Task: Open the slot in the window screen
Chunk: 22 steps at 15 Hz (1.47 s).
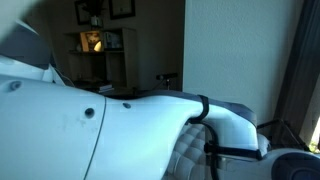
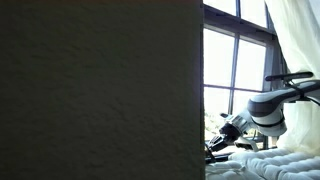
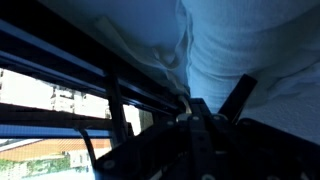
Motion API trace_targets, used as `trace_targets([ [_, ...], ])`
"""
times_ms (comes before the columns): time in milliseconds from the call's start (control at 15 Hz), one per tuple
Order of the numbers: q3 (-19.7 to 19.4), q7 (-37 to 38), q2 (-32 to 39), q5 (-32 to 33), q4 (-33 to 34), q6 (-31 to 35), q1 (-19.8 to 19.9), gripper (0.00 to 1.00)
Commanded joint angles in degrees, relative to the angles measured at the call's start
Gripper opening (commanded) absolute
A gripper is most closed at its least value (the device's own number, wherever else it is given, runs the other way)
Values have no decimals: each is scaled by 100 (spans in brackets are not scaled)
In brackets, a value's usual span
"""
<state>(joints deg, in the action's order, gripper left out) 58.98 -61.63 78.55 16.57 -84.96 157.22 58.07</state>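
The window (image 2: 236, 60) with dark frame bars shows at the right of an exterior view. My arm reaches from the right toward its lower edge, with my gripper (image 2: 216, 146) low by the sill. In the wrist view my gripper (image 3: 190, 108) is a dark mass right up against the dark rails of the window screen (image 3: 110, 78). The jaws are shut, but it is too dark to tell whether they touch a slot tab. The slot itself cannot be made out.
A white curtain (image 2: 296, 40) hangs at the window's right side and fills the top of the wrist view (image 3: 240, 40). A dark wall panel (image 2: 100, 90) blocks most of an exterior view. My white arm links (image 1: 100, 130) block most of an exterior view, with a room shelf (image 1: 95, 45) behind.
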Motion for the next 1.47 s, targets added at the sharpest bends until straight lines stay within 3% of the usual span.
trace_targets([
  [0,-159,-296,-173,-483,-7,31,-104,1],
  [400,-159,-296,-174,-484,-6,25,-106,0],
  [933,-143,-1003,-118,-1196,50,-252,-78,0],
  [1067,-7,-1366,-32,-1305,30,-420,21,0],
  [1400,407,-2677,230,-1524,-182,-88,332,0],
])
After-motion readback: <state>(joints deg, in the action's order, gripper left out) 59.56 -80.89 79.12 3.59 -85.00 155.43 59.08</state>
